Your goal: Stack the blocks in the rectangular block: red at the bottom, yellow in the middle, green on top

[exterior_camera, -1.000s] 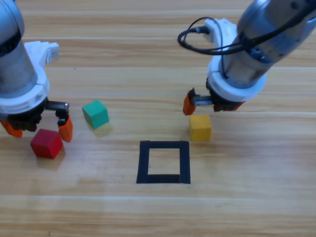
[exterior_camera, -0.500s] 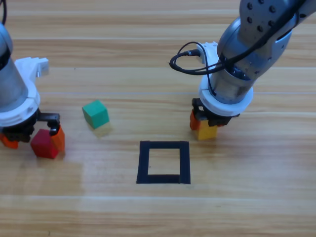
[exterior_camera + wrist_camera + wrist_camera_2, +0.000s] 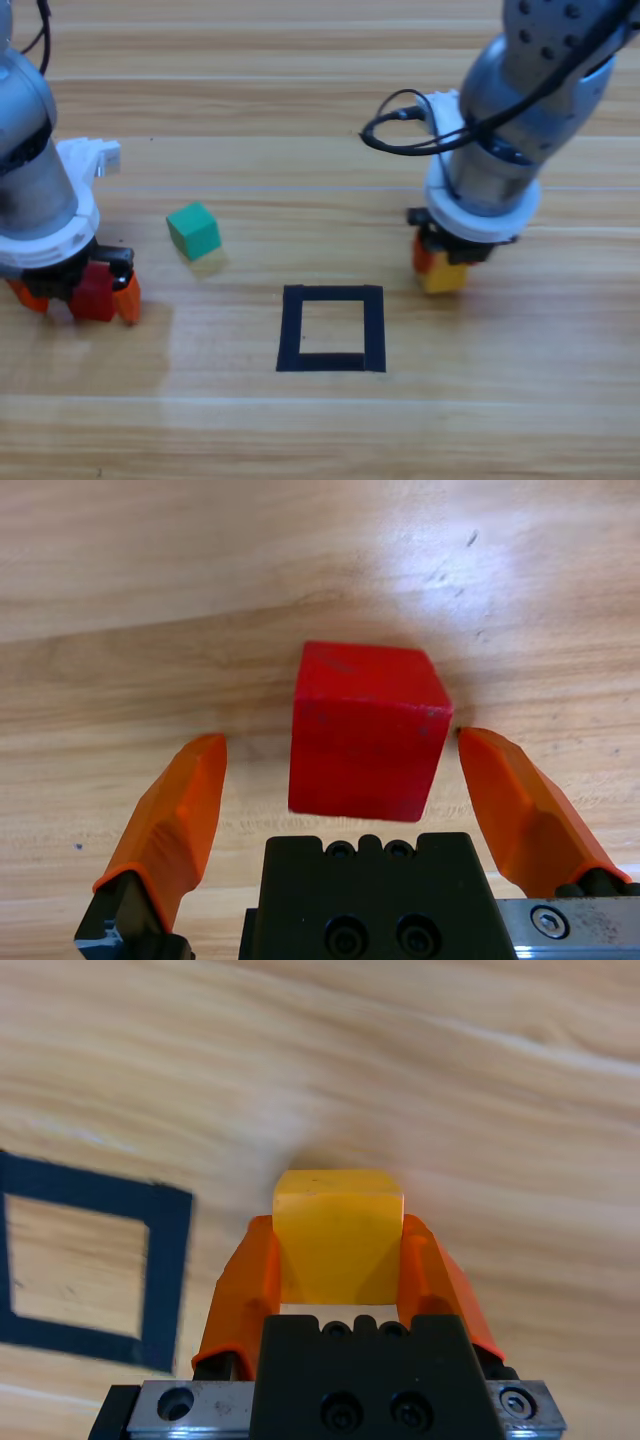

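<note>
Cube [image 3: 193, 231] left of taped square [image 3: 332, 328].

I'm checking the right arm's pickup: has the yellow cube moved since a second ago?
Yes. The yellow cube shifted rightward, away from the tape square, clamped in the right gripper.

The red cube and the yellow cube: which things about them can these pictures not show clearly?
- Red cube: the left wrist view shows gaps to both jaws of the left pincer; whether it rests on the table is hidden.
- Yellow cube: clamped in the right pincer; the high view hides most of it under the arm, so lifted or resting is unclear.
- Green cube: in no wrist view.
</note>
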Tool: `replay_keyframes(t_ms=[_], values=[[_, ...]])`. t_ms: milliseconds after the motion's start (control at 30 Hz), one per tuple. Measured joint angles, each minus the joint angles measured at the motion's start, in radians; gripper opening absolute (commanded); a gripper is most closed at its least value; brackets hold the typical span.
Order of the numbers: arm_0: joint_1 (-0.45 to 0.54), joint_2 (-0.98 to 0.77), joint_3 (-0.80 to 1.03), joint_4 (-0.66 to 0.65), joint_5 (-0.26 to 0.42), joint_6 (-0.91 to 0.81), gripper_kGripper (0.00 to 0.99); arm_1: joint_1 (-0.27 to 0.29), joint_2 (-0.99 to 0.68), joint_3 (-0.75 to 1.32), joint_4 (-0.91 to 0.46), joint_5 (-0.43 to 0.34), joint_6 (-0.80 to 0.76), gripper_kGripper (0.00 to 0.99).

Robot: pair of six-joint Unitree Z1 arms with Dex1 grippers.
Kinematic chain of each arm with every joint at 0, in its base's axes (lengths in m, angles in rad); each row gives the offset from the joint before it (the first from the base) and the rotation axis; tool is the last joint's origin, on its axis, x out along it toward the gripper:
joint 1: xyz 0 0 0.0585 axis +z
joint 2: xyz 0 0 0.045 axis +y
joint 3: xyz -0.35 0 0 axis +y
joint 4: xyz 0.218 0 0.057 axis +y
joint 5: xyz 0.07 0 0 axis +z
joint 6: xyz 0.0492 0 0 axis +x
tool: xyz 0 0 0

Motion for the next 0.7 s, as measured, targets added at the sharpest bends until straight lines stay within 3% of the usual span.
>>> replay_keyframes(t_ms=[167, 267, 433, 567, 633, 700], values=[[0.001, 0.017, -0.029, 0.0, 0.0, 0.007, 0.959, 0.006, -0.19, 0.109, 0.029, -0.022, 0.01, 0.018], [0.001, 0.028, -0.045, 0.0, 0.0, 0.01, 0.899, 0.009, -0.302, 0.134, 0.03, -0.022, 0.01, 0.018], [0.001, 0.032, -0.048, -0.007, -0.002, 0.02, 0.637, 0.012, -0.37, 0.156, 0.031, -0.022, 0.01, 0.018], [0.003, 0.033, -0.048, -0.019, -0.005, 0.023, 0.244, 0.013, -0.37, 0.159, 0.031, -0.022, 0.013, 0.017], [0.004, 0.033, -0.046, -0.02, -0.005, 0.023, 0.169, 0.014, -0.37, 0.159, 0.031, -0.021, 0.016, 0.017], [0.007, 0.033, -0.046, -0.02, -0.012, 0.023, 0.156, 0.014, -0.37, 0.159, 0.031, -0.021, 0.017, 0.018]])
